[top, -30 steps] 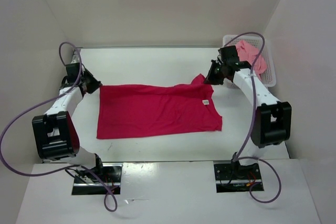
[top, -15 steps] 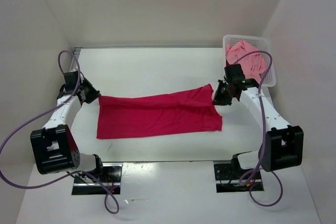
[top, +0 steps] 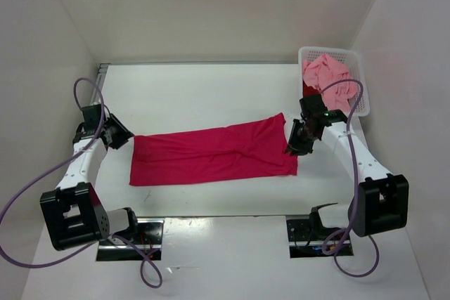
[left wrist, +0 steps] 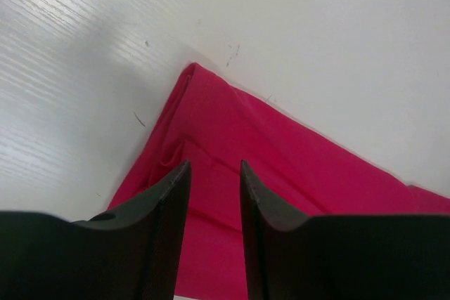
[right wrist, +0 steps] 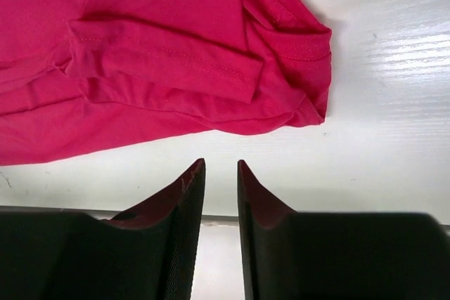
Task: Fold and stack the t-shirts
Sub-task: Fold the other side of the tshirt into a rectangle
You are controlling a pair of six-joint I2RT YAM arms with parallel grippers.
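My left gripper (left wrist: 214, 166) and right gripper (right wrist: 220, 164) were both open, empty. The shirt (top: 211, 156) was folded loosely, so a sloppy regrab could've dragged it apart.

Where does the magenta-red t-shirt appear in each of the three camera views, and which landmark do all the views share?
Top external: the magenta-red t-shirt lies as a long band across the middle of the white table.
Left wrist: its pointed corner fills the centre and lower right, beyond the left fingers.
Right wrist: it spans the top, beyond the right fingers.
Shared landmark: the white table.
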